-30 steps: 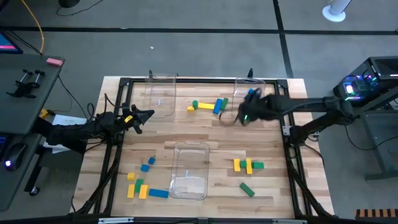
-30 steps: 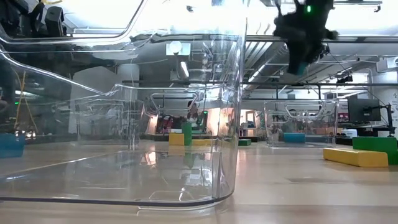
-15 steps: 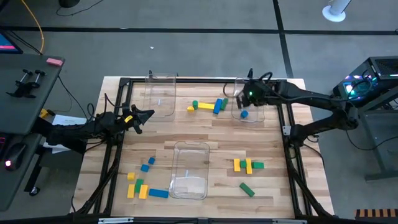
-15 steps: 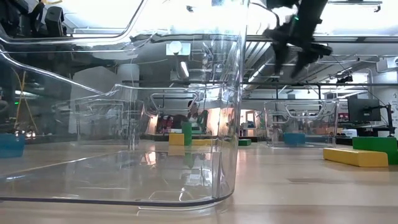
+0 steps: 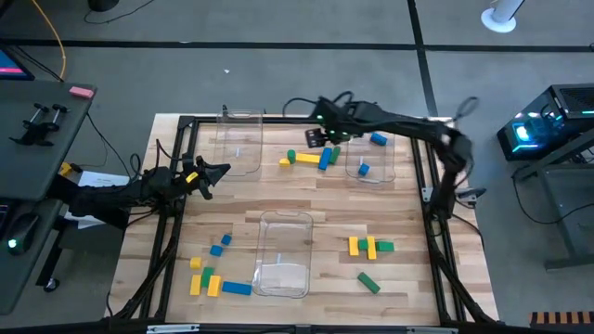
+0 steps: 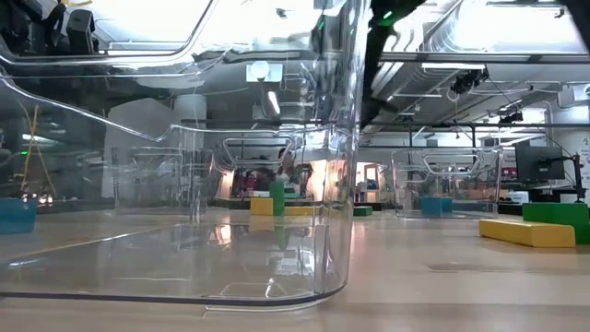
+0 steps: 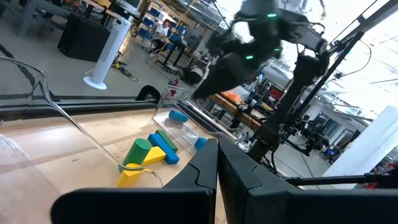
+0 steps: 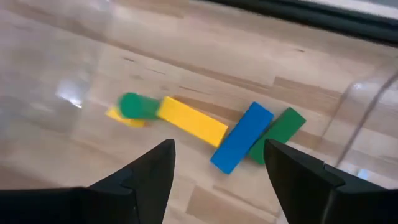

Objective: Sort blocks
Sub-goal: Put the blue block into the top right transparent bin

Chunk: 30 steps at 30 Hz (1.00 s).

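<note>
At the far middle of the table lies a cluster of blocks: a round green one (image 8: 132, 104), a yellow bar (image 8: 191, 122), a blue bar (image 8: 242, 137) and a green bar (image 8: 281, 129). My right gripper (image 5: 320, 139) hangs open above this cluster (image 5: 314, 158), slanting down, touching nothing. Two blue blocks (image 5: 364, 169) lie inside the far right clear bin (image 5: 390, 158). My left gripper (image 5: 219, 171) waits shut and level over the table's left side. More blocks lie near left (image 5: 212, 275) and near right (image 5: 369, 247).
A clear bin (image 5: 239, 139) stands at the far left and another (image 5: 283, 255) at the near middle, filling the low view's front. A lone green bar (image 5: 368, 282) lies near right. Black frame rails (image 5: 176, 213) run along the table's sides.
My right gripper has opened over the far right bin and let go of a blue block, which now lies in that bin. It has then swung quickly toward the table's left along the far edge, rolling as it went, and now hangs above the far middle cluster.
</note>
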Each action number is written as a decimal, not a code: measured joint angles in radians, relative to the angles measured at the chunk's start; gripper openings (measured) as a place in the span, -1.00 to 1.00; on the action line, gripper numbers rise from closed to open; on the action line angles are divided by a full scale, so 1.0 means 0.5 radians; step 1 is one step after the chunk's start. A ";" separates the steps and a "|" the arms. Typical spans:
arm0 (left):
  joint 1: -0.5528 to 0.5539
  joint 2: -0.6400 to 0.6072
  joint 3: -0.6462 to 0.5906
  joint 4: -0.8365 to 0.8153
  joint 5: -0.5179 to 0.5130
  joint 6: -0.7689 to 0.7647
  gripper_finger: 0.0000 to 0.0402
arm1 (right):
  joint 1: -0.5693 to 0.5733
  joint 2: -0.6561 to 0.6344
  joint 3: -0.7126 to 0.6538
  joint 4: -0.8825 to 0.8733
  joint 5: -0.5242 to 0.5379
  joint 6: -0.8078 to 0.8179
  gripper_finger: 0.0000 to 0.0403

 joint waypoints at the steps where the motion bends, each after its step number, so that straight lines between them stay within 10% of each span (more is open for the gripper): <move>1: 0.000 0.000 0.000 0.000 0.000 0.000 -1.00 | -0.012 0.091 0.071 -0.042 -0.009 -0.015 0.21; 11: 0.000 0.000 0.000 0.000 0.000 0.000 -1.00 | -0.063 0.589 0.350 -0.420 -0.079 -0.417 0.13; 21: 0.000 0.000 0.000 0.000 0.000 0.000 -1.00 | 0.000 0.616 0.335 -0.405 -0.061 -0.972 -0.91; 30: 0.000 0.000 0.000 0.000 0.000 0.000 -1.00 | -0.034 0.626 0.335 -0.395 0.032 -1.577 -0.99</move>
